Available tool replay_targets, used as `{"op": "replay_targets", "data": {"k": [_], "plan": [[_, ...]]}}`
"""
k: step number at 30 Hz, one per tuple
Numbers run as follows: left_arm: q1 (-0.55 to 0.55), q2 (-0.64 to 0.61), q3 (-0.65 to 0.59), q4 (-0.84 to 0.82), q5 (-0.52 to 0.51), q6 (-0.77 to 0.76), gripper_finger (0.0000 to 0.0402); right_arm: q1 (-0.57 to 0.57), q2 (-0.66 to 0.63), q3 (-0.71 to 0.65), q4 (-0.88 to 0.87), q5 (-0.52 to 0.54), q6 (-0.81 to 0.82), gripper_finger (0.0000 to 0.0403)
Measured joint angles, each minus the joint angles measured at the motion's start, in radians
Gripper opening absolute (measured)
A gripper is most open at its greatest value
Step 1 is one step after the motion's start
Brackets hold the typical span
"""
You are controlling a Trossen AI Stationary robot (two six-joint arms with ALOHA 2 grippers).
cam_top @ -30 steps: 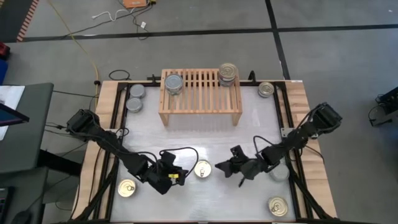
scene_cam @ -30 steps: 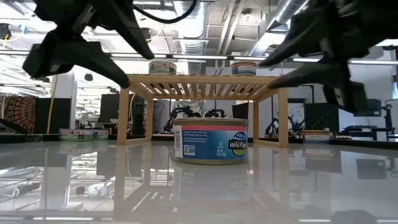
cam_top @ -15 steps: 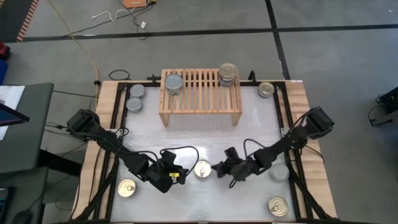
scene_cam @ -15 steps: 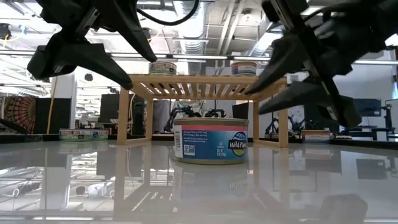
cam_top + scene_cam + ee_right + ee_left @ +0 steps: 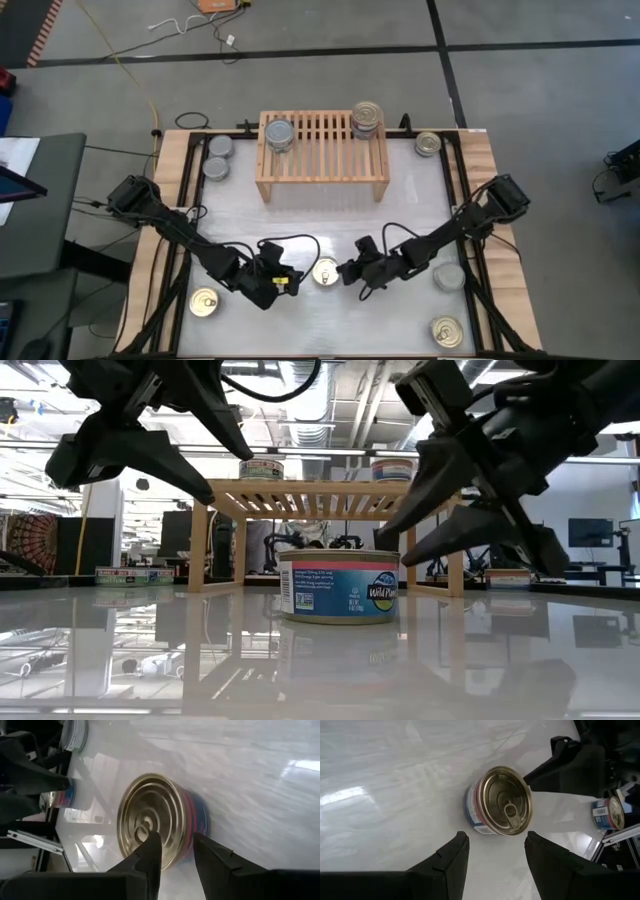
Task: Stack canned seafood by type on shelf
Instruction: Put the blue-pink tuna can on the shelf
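Right tool [image 5: 348,270] open beside gold-topped can [image 5: 326,271].

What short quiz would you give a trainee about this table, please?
1. True or false: the low light-wood slatted shelf carries no tins.
2. The round gold-topped metal tin between the left hand and the right hand is: A) standing on the white table; B) on the shelf; C) lifted.
3. Fill in: both hands are ___ (open or shut).
Key: 1 false; 2 A; 3 open.
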Motion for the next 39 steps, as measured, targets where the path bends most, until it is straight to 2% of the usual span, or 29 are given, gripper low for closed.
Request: {"op": "replay_targets", "data": {"k": [5, 18, 26, 31, 39], "plan": [[0.004, 0.0, 0.0, -0.001, 0.0, 0.004, 0.0185, 0.006, 0.055, 0.019, 0.037, -0.009, 0.008, 0.0132], [0.007, 0.0, 0.0, -0.002, 0.0, 0.018, 0.0185, -0.009, 0.052, 0.022, 0.031, -0.019, -0.003, 0.008], [0.018, 0.0, 0.0, 0.003, 0.076, -0.016, 0.0185, -0.01, 0.051, 0.022, 0.032, -0.018, -0.004, 0.0053], [0.022, 0.018, 0.0, 0.082, 0.125, -0.13, 0.0185, -0.01, 0.051, 0.022, 0.031, -0.018, -0.004, 0.0051], [0.022, 0.171, 0.001, 0.277, 0.203, -0.222, 0.0185, -0.009, 0.051, 0.022, 0.029, -0.018, -0.003, 0.0051]]}}
